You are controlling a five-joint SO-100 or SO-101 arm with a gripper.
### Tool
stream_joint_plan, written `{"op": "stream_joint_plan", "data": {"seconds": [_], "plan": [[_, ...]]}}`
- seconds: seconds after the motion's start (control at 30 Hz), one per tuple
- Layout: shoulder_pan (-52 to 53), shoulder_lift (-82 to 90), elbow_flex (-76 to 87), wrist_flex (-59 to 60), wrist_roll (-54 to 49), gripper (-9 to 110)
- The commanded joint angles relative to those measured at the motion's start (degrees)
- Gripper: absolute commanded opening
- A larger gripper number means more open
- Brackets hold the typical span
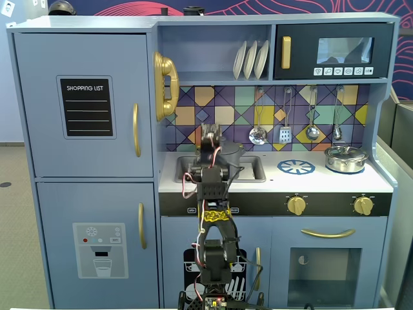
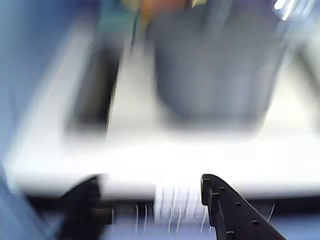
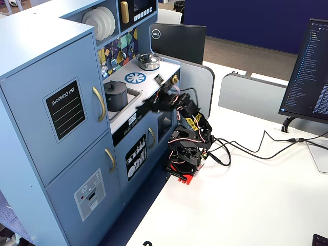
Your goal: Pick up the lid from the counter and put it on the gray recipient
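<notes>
The matte dark gray pot [image 3: 116,98] stands in the sink recess of the toy kitchen counter. The dark gray lid [image 3: 114,85] with its small knob appears to sit on top of it. In a fixed view the pot [image 1: 235,155] is partly hidden behind my arm. In the wrist view the pot [image 2: 215,70] is blurred, ahead and above the counter's front edge. My gripper [image 2: 150,182] is open and empty, its jaws wide apart at the counter's front edge. It shows in both fixed views [image 1: 210,134] [image 3: 154,105], motion-blurred in one.
A small shiny silver pot [image 1: 345,159] stands on the right burner and a blue burner disc [image 1: 296,167] lies beside the sink [image 1: 255,171]. Utensils [image 1: 258,132] hang on the tiled back wall. A monitor [image 3: 310,72] and cables [image 3: 256,148] are on the white table.
</notes>
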Motion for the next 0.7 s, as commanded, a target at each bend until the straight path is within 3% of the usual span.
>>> {"op": "stream_joint_plan", "data": {"seconds": [0.0,0.33,0.67], "plan": [[1.6,2.3,10.1,0.4,-0.6,0],[2.2,10.9,45.0,-8.7,6.7,0],[0.9,18.2,54.4,12.9,9.5,0]]}}
